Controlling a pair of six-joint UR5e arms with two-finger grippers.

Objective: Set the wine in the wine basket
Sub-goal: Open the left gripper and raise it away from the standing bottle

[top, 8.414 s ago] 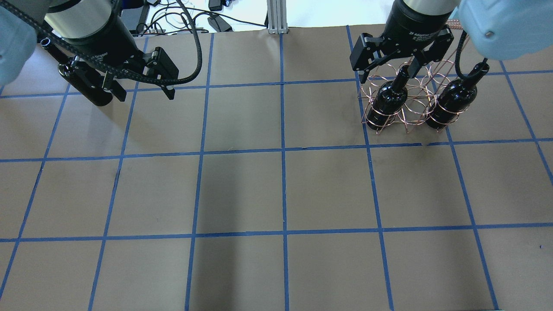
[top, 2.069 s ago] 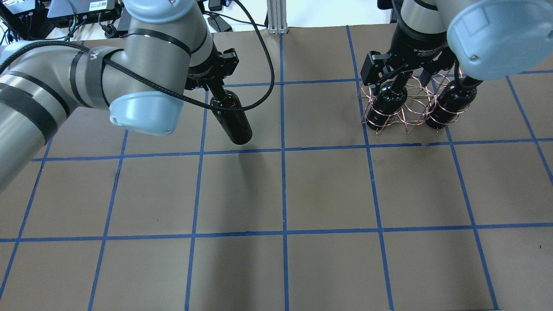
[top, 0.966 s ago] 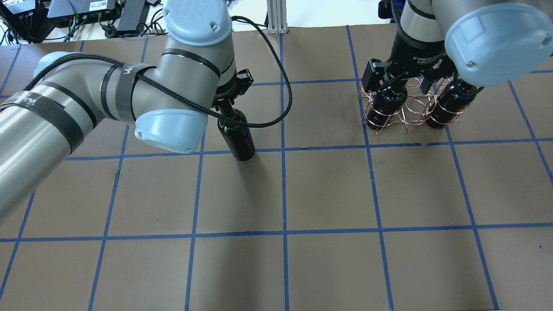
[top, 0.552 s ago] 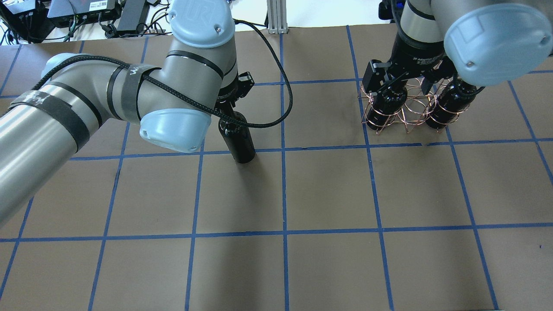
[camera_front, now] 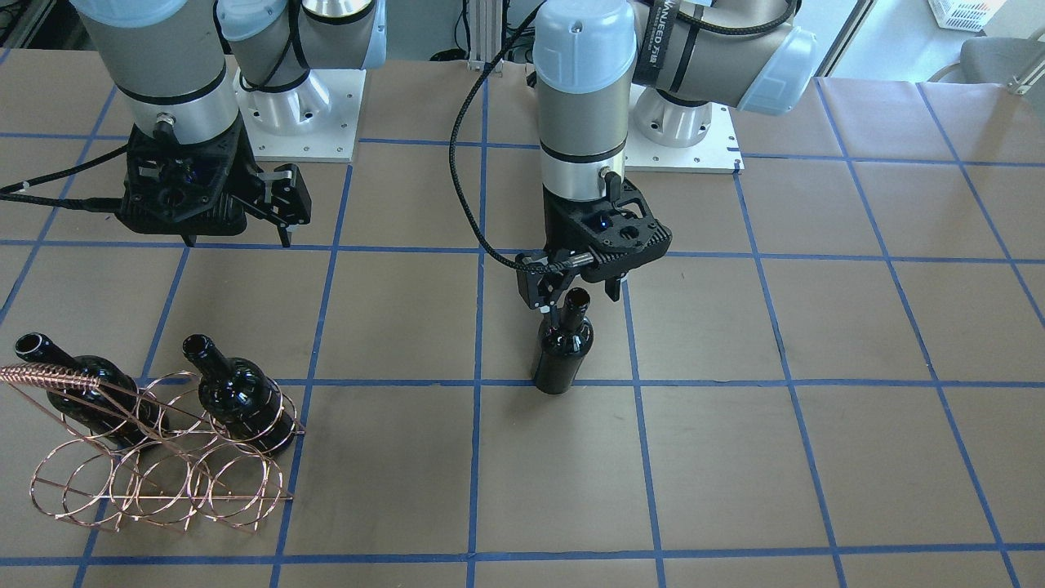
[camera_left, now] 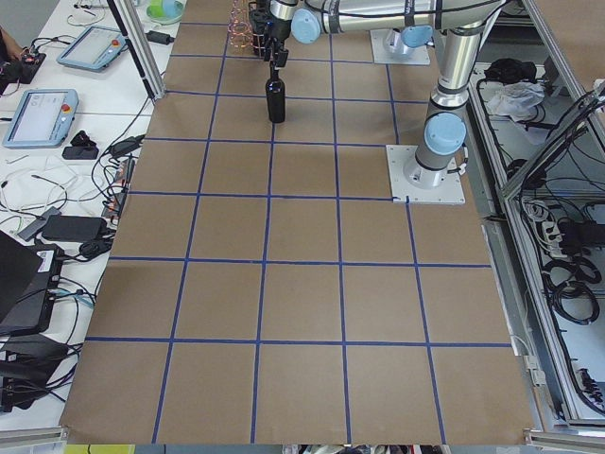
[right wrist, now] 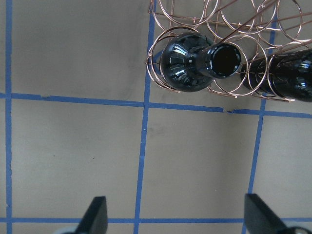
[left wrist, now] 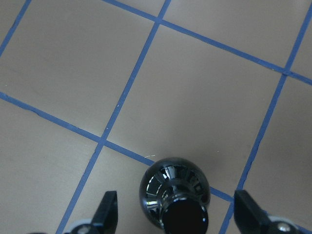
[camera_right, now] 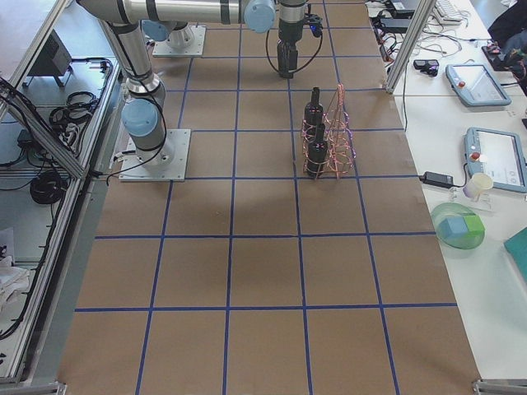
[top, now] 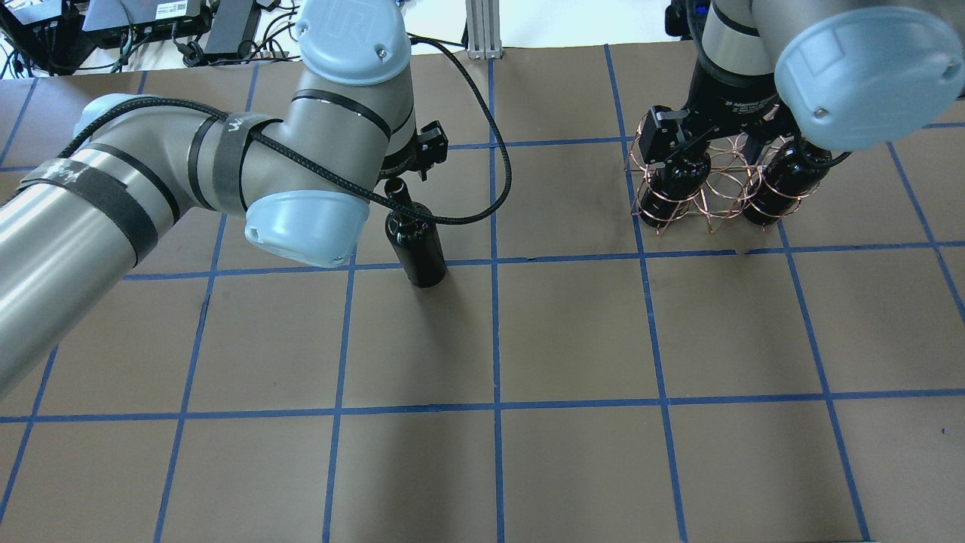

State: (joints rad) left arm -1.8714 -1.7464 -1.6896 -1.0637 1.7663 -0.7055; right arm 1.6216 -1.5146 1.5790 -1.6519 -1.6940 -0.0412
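The wine bottle [camera_front: 562, 355] stands upright on the brown table near the middle, also in the overhead view [top: 418, 249]. My left gripper [camera_front: 575, 298] is open, its fingers on either side of the bottle's neck without touching; the left wrist view shows the mouth [left wrist: 185, 217] between the spread fingers [left wrist: 109, 214]. The copper wine basket [camera_front: 155, 469] stands on my right side and holds two other black bottles [camera_front: 241, 396]. My right gripper [camera_front: 237, 237] is open and empty, above the basket [top: 709, 200].
Blue tape lines grid the brown table [top: 573, 332]. Both arm bases [camera_front: 298, 114] stand at the table's robot side. Cables and electronics [top: 151, 15] lie beyond the far edge. Tablets and a cup [camera_right: 478, 185] sit on a side bench.
My left arm carried the bottle from the far left to the middle and set it upright. In the last half second its fingers opened off the neck. The right gripper shifted slightly over the basket.
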